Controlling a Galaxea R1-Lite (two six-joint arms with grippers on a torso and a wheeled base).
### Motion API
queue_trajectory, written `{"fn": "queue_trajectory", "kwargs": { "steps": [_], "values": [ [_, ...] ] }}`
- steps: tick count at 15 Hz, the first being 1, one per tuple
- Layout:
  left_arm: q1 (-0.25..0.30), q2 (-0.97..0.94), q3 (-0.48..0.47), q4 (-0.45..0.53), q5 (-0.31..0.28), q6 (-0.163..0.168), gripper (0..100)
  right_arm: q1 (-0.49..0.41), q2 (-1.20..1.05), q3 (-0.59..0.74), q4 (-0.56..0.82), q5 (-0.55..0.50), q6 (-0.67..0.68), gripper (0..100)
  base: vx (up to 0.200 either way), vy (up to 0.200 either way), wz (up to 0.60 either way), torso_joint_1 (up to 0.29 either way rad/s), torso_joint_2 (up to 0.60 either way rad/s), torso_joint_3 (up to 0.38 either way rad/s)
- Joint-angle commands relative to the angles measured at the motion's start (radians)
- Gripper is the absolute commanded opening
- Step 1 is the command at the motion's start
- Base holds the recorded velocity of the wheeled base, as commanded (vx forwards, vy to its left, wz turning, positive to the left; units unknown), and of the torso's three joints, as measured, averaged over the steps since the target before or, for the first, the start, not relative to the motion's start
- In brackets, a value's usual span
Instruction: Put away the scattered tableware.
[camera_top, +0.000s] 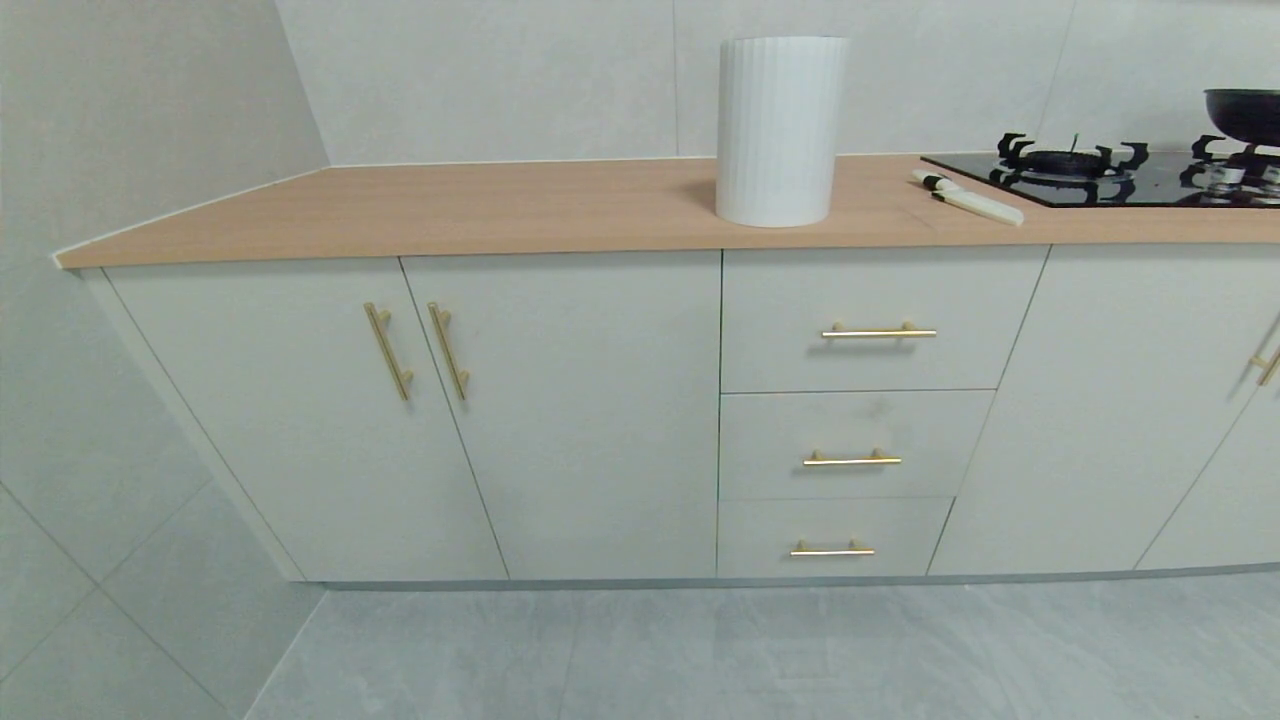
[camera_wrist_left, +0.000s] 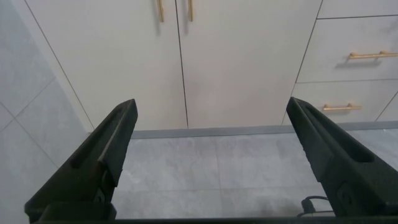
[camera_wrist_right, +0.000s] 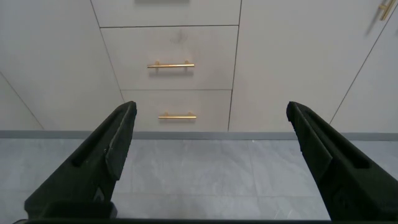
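The white knife with a dark band near its handle (camera_top: 968, 197) lies flat on the wooden counter (camera_top: 500, 205), between the white ribbed cylindrical container (camera_top: 776, 130) and the black glass hob (camera_top: 1120, 180). It is likely the first pick-up. Grasp it across the handle and lift it level, clear of the hob grate. The left end effector (camera_wrist_left: 210, 104) and right end effector (camera_wrist_right: 210, 107) both hang low with jaws spread wide and empty. They face pale cabinet fronts with brass-handled drawers (camera_top: 878, 332) above the grey tiled floor (camera_top: 700, 650).
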Motion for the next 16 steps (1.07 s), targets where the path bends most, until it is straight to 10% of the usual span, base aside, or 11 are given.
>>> {"fn": "queue_trajectory", "kwargs": {
  "steps": [1,16],
  "values": [
    [-0.001,0.001,0.000,-0.001,0.000,-0.002,100,0.000,0.003,0.000,0.000,0.001,0.002,100,0.000,0.000,0.00,0.000,0.00,0.000],
    [0.000,0.001,-0.001,-0.001,0.000,-0.002,100,0.000,0.003,0.000,0.000,0.001,0.003,100,0.200,0.000,0.00,0.002,0.00,0.001]
  ]
}}
